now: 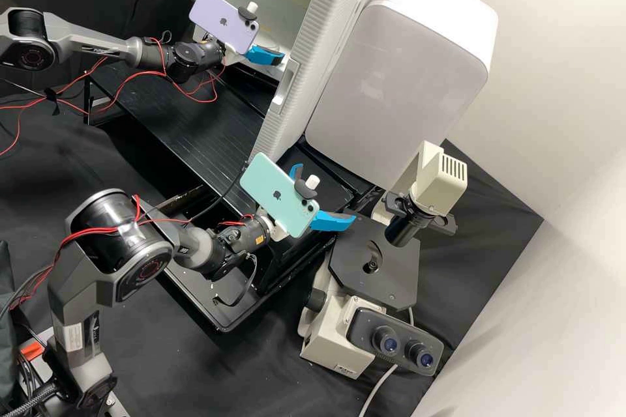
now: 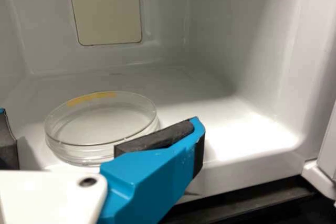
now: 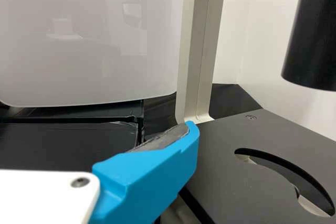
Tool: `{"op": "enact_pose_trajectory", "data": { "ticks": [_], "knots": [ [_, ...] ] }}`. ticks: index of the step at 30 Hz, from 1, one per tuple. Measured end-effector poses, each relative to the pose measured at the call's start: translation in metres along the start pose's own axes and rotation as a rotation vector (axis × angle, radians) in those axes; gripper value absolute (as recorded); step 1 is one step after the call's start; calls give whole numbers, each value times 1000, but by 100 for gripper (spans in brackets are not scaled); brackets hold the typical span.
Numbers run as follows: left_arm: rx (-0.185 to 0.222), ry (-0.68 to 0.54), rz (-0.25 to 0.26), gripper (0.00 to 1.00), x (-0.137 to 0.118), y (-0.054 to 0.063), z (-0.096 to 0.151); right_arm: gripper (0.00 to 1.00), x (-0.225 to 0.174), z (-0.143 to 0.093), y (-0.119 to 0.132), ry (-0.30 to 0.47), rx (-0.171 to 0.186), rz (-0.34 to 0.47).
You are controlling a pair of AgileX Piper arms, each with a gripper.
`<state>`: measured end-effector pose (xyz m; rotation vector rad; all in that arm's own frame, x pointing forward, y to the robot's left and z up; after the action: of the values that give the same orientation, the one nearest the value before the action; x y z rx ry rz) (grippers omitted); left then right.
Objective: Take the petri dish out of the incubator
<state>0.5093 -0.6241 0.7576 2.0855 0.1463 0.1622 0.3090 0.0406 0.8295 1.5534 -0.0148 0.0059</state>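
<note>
— Near the front edge of the incubator (image 1: 313, 32) floor, is that the petri dish (image 2: 97, 111)?

— Yes. It sits flat on the white floor with its lid on, close to that front edge. The left gripper (image 2: 100, 132) is at the chamber mouth with its jaws wide apart, one on either side of the dish, holding nothing. I cannot tell whether a pad touches the rim.

— So the step in hand is the grasp. How would you do it well?

— Keep the fingers level and low enough to catch the base as well as the lid, or the lid alone may lift off. Centre the dish between the pads and close gently, since thin clear plastic probably slips and cracks easily. Then draw it straight back over the front edge without tilting.

— And the other arm?

— The right gripper (image 1: 323, 195) hangs open and empty over the bench, off the bottom corner of the open door (image 1: 398, 71), beside the microscope (image 1: 339, 326).

— Any writing to read?

— Nothing legible. A yellowish strip (image 2: 92, 98) on the lid and a beige panel (image 2: 105, 6) on the back wall both look blank. The print on the near arm's base is too small to read.
</note>
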Motion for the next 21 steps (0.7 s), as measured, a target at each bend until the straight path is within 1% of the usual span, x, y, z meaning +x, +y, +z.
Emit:
{"op": "enact_pose_trajectory", "data": {
  "ticks": [4,6,21],
  "knots": [
    [-30,-7,6,0,0,0,0,100,0,0,0,0,0,0],
    [-37,-7,6,0,0,0,0,100,0,0,0,0,0,0],
    [-36,-6,5,0,0,-1,0,100,0,0,0,0,0,0]
  ]
}}
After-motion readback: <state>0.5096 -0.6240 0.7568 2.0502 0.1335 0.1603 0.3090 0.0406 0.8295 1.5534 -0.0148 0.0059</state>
